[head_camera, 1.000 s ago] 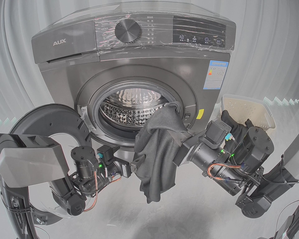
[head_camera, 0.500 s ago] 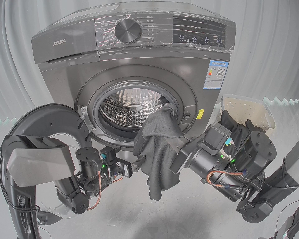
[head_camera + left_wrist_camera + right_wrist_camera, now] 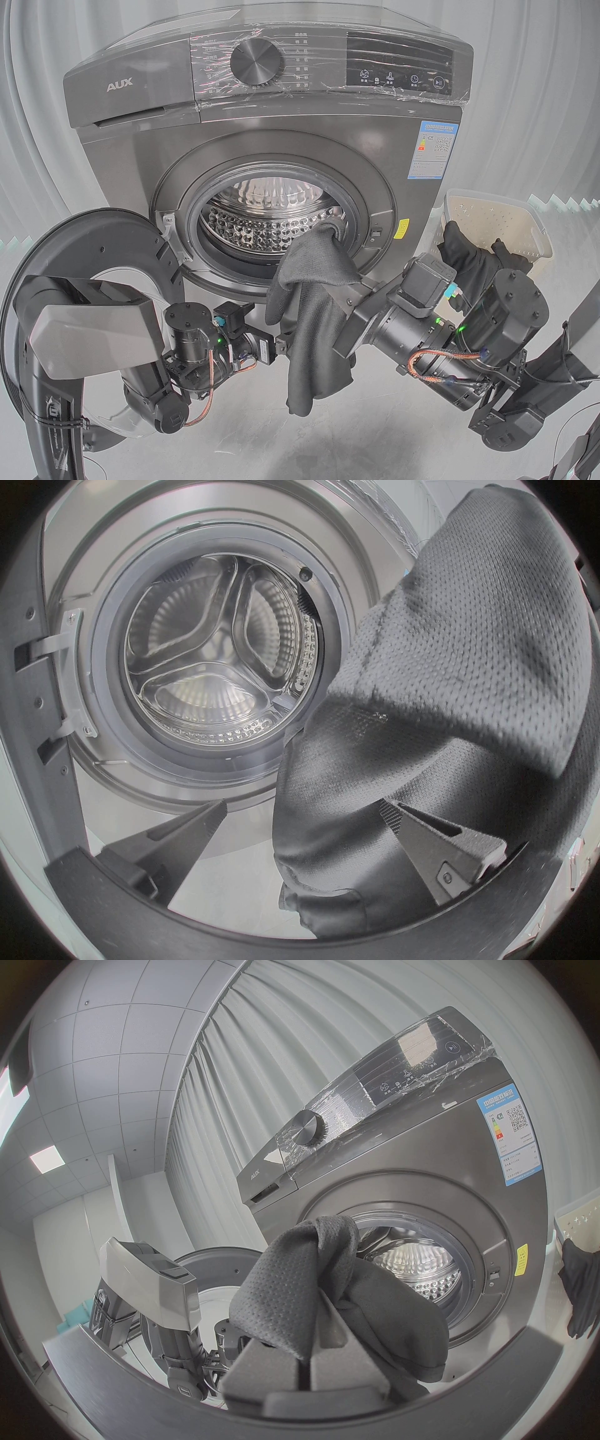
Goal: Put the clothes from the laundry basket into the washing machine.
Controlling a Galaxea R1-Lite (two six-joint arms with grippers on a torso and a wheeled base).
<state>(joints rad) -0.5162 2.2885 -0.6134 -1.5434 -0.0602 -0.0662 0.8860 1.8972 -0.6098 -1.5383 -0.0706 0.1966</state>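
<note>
Clearly the step in hand is loading: the right claw (image 3: 310, 1341) is clamped on a dark grey mesh garment (image 3: 312, 294), holding its upper end in front of the washing machine (image 3: 269, 125) opening. None of the cloth reaches past the rim toward the drum (image 3: 269, 212), and most of it hangs down in front of the machine. The left claw (image 3: 303, 808) sits low beside the hanging part, jaws spread wide, one finger (image 3: 437, 849) against the fabric. The door (image 3: 94, 244) stands swung open on the robot's left. Another dark garment (image 3: 469, 262) lies in the laundry basket (image 3: 500, 219) beside the machine. Next, I judge, the right arm must push into the drum before letting go, and the left could gather the dangling tail so nothing slides out.
</note>
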